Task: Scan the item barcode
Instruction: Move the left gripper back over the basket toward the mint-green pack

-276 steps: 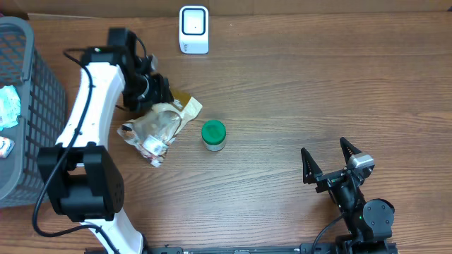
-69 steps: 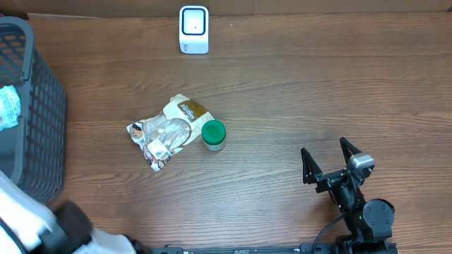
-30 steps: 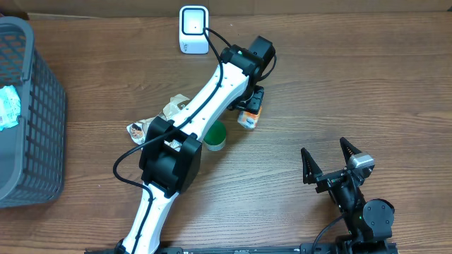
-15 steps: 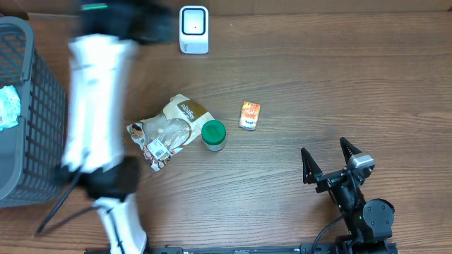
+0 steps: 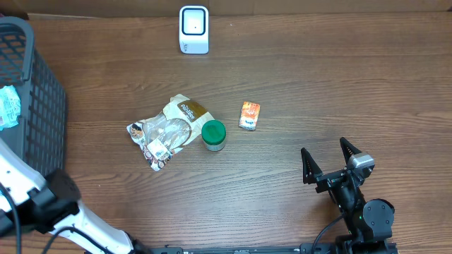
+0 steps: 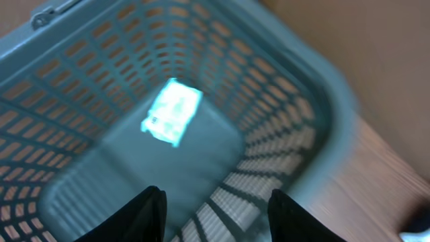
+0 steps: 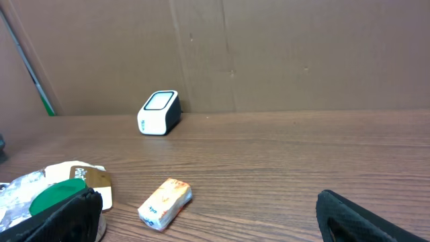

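Grey basket (image 6: 282, 101) there: is the left claw (image 6: 215, 218) holding anything?

No, it's spread empty above the pale packet (image 6: 171, 111) lying inside. Drop straight, pinch its edges, then carry it face-on to the scanner (image 5: 193, 29).

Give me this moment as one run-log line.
left end effector: open, empty, above basket with pale packet inside | right end effector: open, empty | on table: orange box, green-lidded jar, clear bag | scanner: nothing at it
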Controlling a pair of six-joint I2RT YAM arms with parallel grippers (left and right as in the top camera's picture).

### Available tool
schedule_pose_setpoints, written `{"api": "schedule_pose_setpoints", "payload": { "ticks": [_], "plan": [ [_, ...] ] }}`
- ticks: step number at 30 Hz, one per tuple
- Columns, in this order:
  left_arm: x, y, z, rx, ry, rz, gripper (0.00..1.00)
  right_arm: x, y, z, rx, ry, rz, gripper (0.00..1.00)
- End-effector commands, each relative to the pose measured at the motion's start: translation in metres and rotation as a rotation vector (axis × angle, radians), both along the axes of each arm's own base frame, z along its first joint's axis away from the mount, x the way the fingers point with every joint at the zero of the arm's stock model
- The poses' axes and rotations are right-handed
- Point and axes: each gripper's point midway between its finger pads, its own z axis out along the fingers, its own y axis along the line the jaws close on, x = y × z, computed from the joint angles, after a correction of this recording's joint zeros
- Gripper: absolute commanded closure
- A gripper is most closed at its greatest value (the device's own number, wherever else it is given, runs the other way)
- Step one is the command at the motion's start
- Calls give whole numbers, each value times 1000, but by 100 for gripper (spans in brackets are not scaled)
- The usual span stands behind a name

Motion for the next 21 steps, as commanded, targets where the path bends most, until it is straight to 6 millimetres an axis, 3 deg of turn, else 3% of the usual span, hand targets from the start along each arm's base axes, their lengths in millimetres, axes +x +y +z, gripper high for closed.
{"api": "schedule_pose_setpoints", "payload": {
  "ticks": [1, 3, 5, 7, 8, 10, 16, 21],
  "plan": [
    [12, 26, -39, -29, 70, 5, 50, 0, -1, -2, 2, -2, -3, 0],
    [23, 37, -61, -42, 96, 3, 49, 0, -1, -2, 2, -2, -3, 0],
    [35, 59, -101, -34, 168, 39, 49, 0, -1, -2, 2, -2, -3, 0],
    [39, 65, -125, -52, 214, 46, 53, 0, -1, -2, 2, -2, -3, 0],
    [40, 73, -150, -65, 263, 59, 55, 0, -1, -2, 2, -2, -3, 0],
    [45, 78, -172, -73, 298, 46, 54, 0, -1, -2, 2, -2, -3, 0],
    [51, 89, -219, -84, 377, 29, 52, 0, -1, -2, 2, -2, -3, 0],
    [49, 91, -241, -106, 415, 15, 51, 0, -1, -2, 2, -2, -3, 0]
  ]
}}
